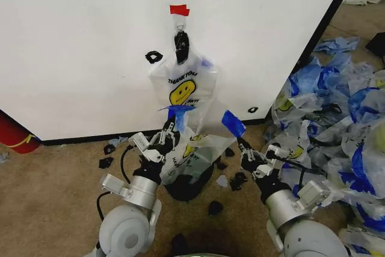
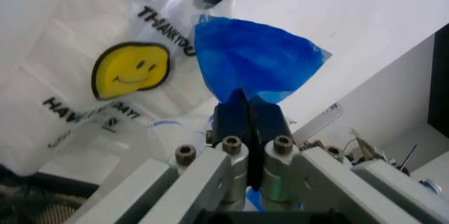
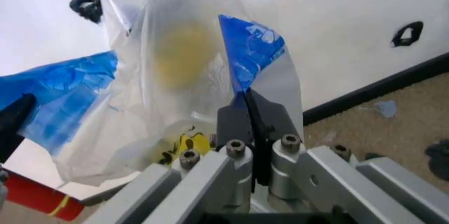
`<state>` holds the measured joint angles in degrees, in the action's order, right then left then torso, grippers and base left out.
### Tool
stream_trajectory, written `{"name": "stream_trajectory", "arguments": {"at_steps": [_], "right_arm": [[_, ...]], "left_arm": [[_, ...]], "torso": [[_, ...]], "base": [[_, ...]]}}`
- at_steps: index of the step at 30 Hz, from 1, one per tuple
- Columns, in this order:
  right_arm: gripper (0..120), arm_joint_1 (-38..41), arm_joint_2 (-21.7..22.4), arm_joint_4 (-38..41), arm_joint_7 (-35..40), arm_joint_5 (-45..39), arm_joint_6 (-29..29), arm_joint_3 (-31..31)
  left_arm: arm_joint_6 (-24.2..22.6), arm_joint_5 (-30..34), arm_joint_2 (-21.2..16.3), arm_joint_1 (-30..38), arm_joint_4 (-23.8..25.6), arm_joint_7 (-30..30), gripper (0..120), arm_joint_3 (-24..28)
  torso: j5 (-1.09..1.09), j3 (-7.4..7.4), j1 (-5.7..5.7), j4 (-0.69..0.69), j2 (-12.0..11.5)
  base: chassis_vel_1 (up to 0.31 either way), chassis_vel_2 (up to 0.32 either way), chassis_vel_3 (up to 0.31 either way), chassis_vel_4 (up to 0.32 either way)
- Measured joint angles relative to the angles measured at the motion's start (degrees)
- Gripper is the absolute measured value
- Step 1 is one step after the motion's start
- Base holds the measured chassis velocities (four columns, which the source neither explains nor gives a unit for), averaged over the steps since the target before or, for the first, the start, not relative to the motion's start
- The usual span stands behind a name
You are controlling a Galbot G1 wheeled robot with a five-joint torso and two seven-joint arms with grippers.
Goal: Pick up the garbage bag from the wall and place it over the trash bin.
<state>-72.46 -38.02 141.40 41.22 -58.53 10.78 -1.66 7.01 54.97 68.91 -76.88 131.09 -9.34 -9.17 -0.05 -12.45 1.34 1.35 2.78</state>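
Right now I judge we are in the placing step: both arms hold a garbage bag (image 1: 191,148) spread by its blue handles above the trash bin (image 1: 187,186), which stands on the carpet at the foot of the wall (image 1: 84,52). My left gripper (image 1: 170,129) is clenched on the left blue handle (image 2: 254,66); in the left wrist view the jaws meet flat with the blue film pinched between them. My right gripper (image 1: 243,146) is likewise clamped on the right blue handle (image 3: 251,50), the plastic rising straight out of its closed jaws in the right wrist view.

The held bag hangs between the two grippers, its lower part draped against the bin's rim. I cannot say for sure whether the mouth already goes around the rim or only rests in front of it, since the film hides the edge.

Another smiley bag (image 1: 180,85) hangs on the hook (image 1: 181,28) under the red tape (image 1: 179,10), directly above the grippers.

The next move calls for keeping the handles apart and level, lowering both sides evenly so the opening slips over the rim without collapsing or tipping the light bin.
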Motion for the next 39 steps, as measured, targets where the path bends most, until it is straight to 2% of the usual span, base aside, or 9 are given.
{"name": "stream_trajectory", "arguments": {"at_steps": [7, 14, 18, 23, 29, 39], "right_arm": [[0, -1.46, 0.46, -0.02, -0.1, 0.49, 0.28, 2.2], [0, -2.38, 0.09, -0.33, -0.2, 0.95, 0.32, 1.61], [0, -1.66, -0.6, -1.55, -0.45, 2.2, 0.66, -1.11], [0, 0.98, -2.23, -4.82, -2.18, 3.2, 1.46, -5.41], [0, 2.21, -3.53, -8.01, -3.96, 3.46, 2.11, -7.15], [0, -0.11, -3.77, -10.65, -4.37, 3.75, 3.44, -3.0]], "left_arm": [[1.03, -1.25, 1.94, 0.24, -2.75, 0.29, 0, 2.26], [1.67, -2.02, 2.17, 0.59, -4.33, 0.39, 0, 2.66], [2.37, -2.37, 0.98, 0.46, -5.54, 0.48, 0, 1.58], [3.33, -2.29, -2.77, 0.28, -6.94, 0.58, 0, -2.53], [3.78, -1.8, -5.33, -0.15, -7.94, 0.6, 0, -5.06], [3.69, -1.9, -6.1, -2.03, -7.56, 0.38, 0, -5.46]], "torso": [[-0.01, 0.0, 0.0, 0.01, 0.0], [-0.01, 0.0, 0.0, 0.01, 0.0], [-0.01, 0.0, 0.0, 0.01, 0.0], [-0.02, 0.0, 0.0, 0.0, 0.0], [-0.02, 0.0, 0.0, 0.0, 0.0], [-0.01, 0.0, 0.0, 0.01, 0.0]], "base": [[0.0, 0.0, 0.0, 0.0], [0.0, 0.0, 0.0, 0.0], [0.0, 0.0, 0.0, 0.0], [0.0, 0.0, 0.0, 0.0], [0.0, 0.0, 0.0, 0.0], [0.0, 0.0, 0.0, 0.0]]}}
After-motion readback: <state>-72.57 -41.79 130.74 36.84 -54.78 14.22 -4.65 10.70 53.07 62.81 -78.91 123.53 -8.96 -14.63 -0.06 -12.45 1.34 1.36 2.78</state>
